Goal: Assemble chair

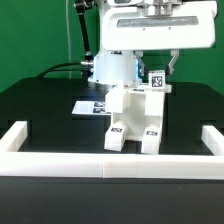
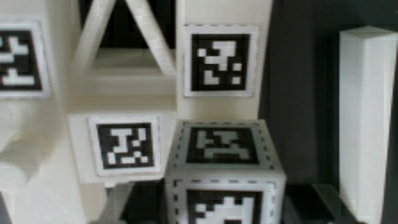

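Observation:
The partly built chair (image 1: 133, 112) stands in the middle of the black table, white panels on two chunky feet that face the front. My gripper (image 1: 158, 70) hangs over its upper corner on the exterior view's right. It is shut on a square white chair nut (image 1: 157, 79) that carries black-and-white tags. In the wrist view the tagged nut (image 2: 222, 160) sits between my dark fingertips (image 2: 139, 200), with my gripper (image 2: 226, 205) closed around it. Behind it stand white chair panels with tags (image 2: 221, 60). The nut's lower end is hidden.
The marker board (image 1: 88, 105) lies flat on the table at the exterior view's left of the chair. A low white border wall (image 1: 60, 165) runs along the front and both sides. The white robot base (image 1: 108, 68) stands behind the chair.

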`<state>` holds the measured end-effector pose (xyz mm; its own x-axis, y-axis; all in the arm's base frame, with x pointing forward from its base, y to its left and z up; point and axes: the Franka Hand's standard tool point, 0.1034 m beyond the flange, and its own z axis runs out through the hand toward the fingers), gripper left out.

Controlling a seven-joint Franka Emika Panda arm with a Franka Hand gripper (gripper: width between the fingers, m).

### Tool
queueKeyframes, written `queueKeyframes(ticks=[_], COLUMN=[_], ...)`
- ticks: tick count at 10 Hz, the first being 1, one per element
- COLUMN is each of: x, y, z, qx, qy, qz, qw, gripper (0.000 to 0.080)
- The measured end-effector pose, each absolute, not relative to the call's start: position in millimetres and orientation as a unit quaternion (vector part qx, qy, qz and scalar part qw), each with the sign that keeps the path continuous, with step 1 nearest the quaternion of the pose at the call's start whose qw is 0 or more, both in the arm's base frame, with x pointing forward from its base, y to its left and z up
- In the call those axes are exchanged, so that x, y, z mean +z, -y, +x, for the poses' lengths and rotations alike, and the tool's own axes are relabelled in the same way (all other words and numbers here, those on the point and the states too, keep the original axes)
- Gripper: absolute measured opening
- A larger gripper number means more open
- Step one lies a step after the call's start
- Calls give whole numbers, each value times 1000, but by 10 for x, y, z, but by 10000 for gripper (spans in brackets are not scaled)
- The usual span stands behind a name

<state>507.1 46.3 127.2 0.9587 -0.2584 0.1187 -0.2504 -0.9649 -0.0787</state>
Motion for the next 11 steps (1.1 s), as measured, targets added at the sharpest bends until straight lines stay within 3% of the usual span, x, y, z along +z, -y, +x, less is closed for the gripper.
queueKeyframes(ticks=[4, 11], x=[1267, 1267], y=[-452, -448], z=[5097, 5113], qx=[-61, -61], qy=[-269, -375], qz=[-960, -924], qw=[39, 50], gripper=[287, 288])
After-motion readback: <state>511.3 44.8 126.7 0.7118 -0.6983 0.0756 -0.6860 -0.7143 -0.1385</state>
